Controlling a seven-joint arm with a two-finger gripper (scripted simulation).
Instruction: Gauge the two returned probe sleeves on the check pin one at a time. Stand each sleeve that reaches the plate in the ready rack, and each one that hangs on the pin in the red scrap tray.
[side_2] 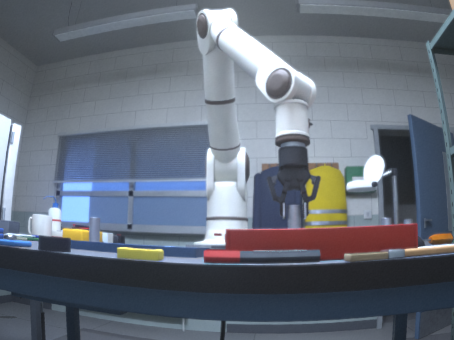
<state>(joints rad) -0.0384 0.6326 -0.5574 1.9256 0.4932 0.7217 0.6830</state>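
A grey probe sleeve (294, 215) stands upright behind the near wall of the red scrap tray (321, 240). Its lower end is hidden by that wall. A second grey sleeve (94, 229) stands upright far to the left on the table, next to a yellow block (80, 234). The check pin and the ready rack cannot be made out from here. My gripper (294, 202) hangs straight down over the tray, around the top of the first sleeve. Its fingers are open and hold nothing.
The white arm base (226, 200) stands behind the tray's left end. A red and grey bar (262, 255), a yellow bar (140, 253) and a wooden-handled tool (395, 253) lie along the front edge. A mug (37, 224) and bottle (55, 218) stand far left.
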